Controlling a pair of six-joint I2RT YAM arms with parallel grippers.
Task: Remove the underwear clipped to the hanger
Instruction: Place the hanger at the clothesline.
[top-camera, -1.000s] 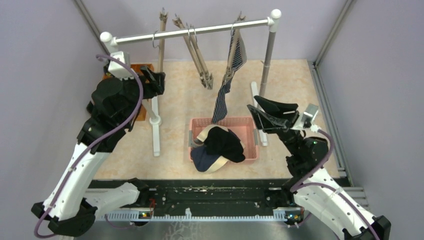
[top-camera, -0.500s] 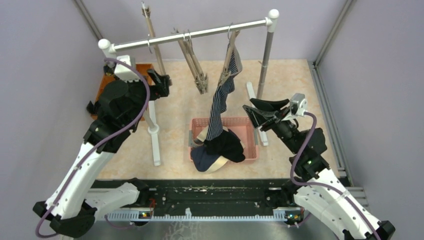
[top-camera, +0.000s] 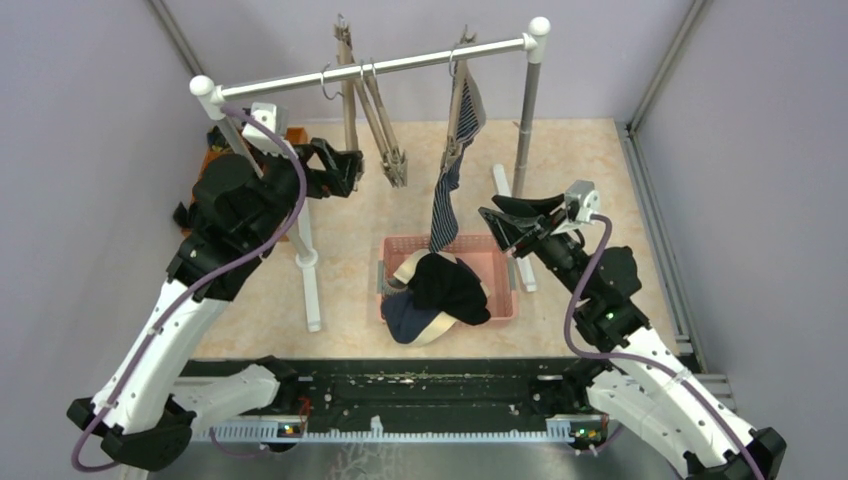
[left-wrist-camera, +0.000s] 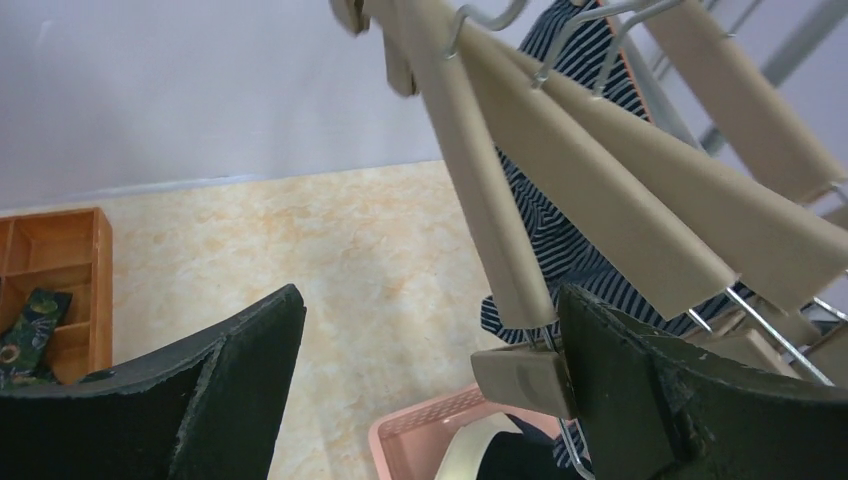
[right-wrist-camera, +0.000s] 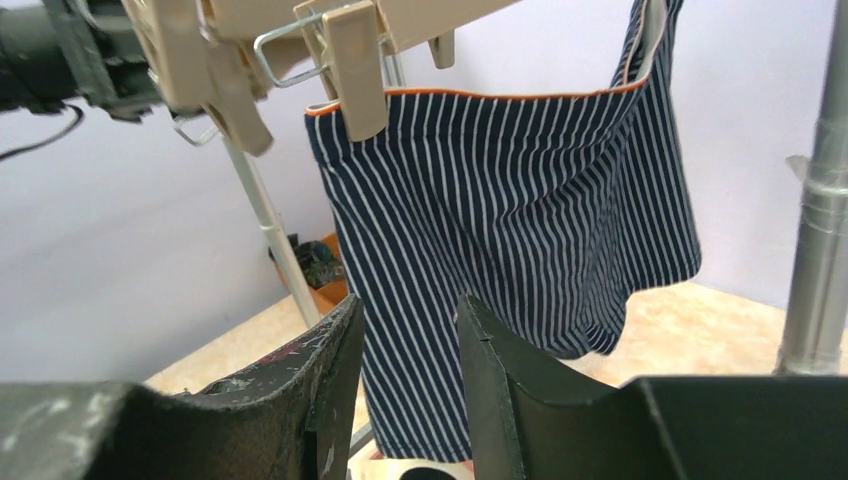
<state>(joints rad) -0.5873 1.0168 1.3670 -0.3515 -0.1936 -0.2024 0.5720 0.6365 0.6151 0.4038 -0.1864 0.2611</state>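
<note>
The navy white-striped underwear hangs from two clips of a beige hanger on the rail; its lower end dangles over the pink basket. My right gripper is open just right of the cloth; in the right wrist view the striped cloth hangs just beyond its narrowly parted fingers. My left gripper is wide open at the empty hangers; an empty clip touches its right finger. Black and navy underwear lie in the basket.
The rack's posts and white feet stand on the beige floor. An orange tray with dark cloth bundles sits at the far left behind my left arm. Purple walls close in on the back and both sides.
My left gripper has moved right, up to the empty hangers. My right gripper has moved down and left toward the striped underwear. The hangers have swung and the rail has shifted slightly left.
</note>
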